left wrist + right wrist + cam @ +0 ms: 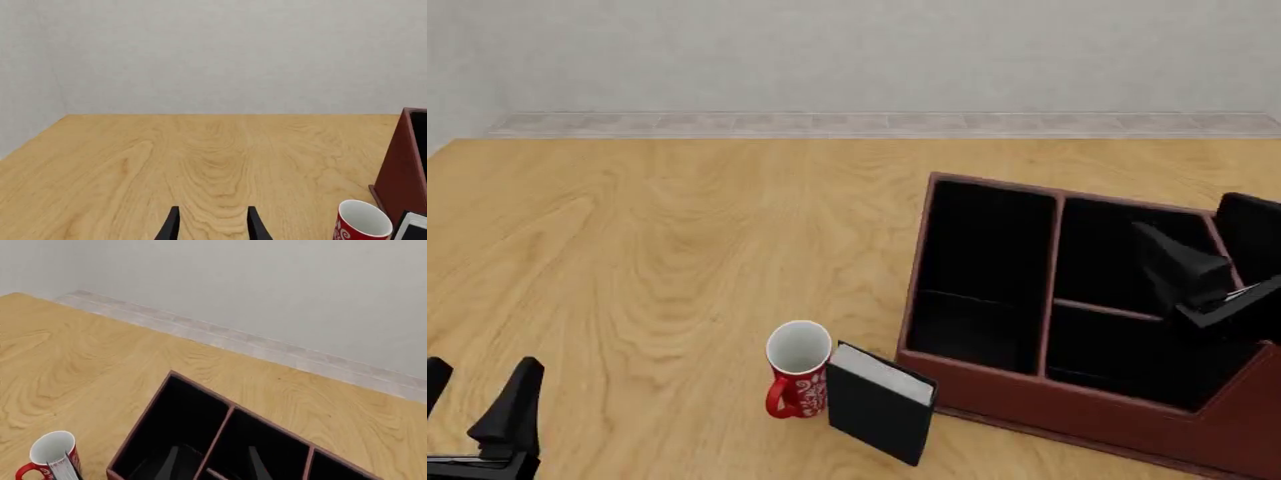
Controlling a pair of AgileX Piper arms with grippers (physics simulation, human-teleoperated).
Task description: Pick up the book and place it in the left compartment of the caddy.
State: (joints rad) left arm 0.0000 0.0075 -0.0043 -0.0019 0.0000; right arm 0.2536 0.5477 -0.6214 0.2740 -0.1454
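- Left end effector [481, 410]: sits low at the near left corner of the light wooden bench [667, 250], well apart from every object. Its two dark fingers stand spread with only bare wood between them; it holds nothing.
- Right end effector [1194, 285]: hangs over the right side of the large reddish-brown leather-look caddy [1068, 400]. In its wrist view the finger tips point down toward the black interior with a gap between them and nothing held.
- Thin black hardcover book with white page edges [881, 402]: stands upright on the bench, just in front of the caddy's near left corner and right beside the red-and-white patterned mug [798, 370]. Whether book and mug touch cannot be told.
- Long narrow left compartment [981, 275]: shows only its black lining; nothing is in it.
- Task status, as a judgement: no step is done. The book is ungrasped and outside the caddy.
- Remaining work: approach the book, grip it clear of the mug, lift it, carry it over the caddy wall, and lower it into the left compartment.
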